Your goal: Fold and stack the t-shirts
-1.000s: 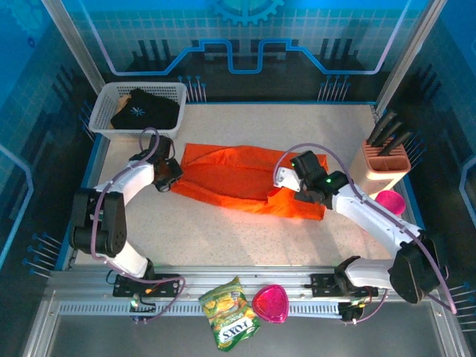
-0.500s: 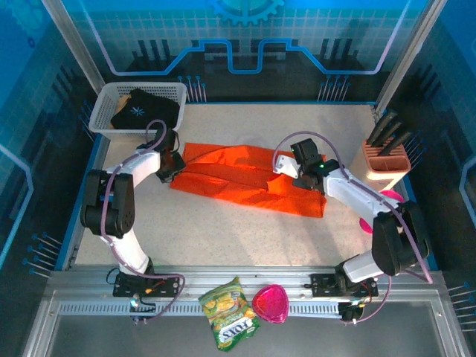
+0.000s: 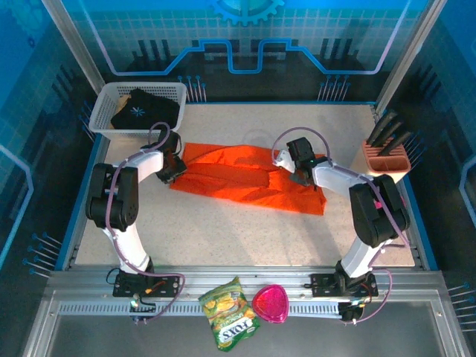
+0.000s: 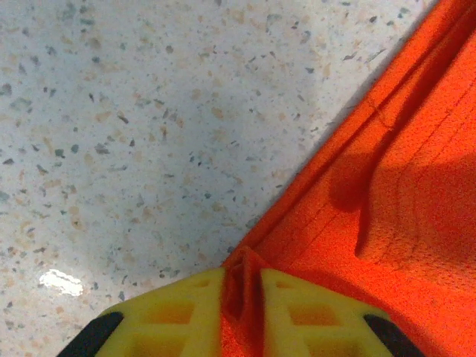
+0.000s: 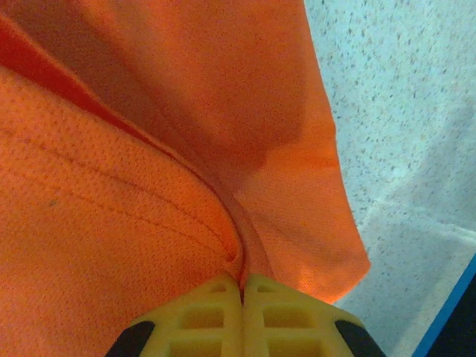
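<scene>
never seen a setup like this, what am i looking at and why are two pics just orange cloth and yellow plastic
These are two robot arms bolted to a table, filmed once from above and once by a small camera on each wrist. The yellow plastic is the arms' own fingers. The left gripper is opening at one end of the orange t-shirt, the right gripper pinches the other. A black t-shirt lies in the white basket. A snack bag and a pink bowl sit on the front rail.
</scene>
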Robot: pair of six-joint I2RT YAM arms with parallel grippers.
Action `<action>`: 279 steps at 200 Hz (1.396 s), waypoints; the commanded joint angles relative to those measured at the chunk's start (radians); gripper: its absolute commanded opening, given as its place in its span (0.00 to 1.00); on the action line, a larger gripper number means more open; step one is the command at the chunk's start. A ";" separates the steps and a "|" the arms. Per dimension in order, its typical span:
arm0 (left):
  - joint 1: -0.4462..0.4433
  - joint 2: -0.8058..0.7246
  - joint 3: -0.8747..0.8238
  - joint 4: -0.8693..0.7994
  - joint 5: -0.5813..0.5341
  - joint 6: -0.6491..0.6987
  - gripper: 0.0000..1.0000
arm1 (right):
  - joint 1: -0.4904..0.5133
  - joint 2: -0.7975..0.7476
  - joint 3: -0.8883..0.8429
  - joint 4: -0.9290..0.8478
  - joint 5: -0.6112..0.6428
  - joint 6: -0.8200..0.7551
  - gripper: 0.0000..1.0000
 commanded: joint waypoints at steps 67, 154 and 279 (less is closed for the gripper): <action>-0.020 -0.204 0.001 0.004 -0.012 0.071 0.73 | -0.016 -0.144 0.015 0.068 0.137 0.406 0.54; -0.101 0.005 0.386 -0.179 0.035 0.237 0.12 | -0.069 -0.392 0.036 -0.438 -0.276 1.185 0.33; -0.109 0.411 0.625 -0.284 0.060 0.215 0.00 | -0.099 -0.043 -0.054 -0.246 -0.433 1.323 0.00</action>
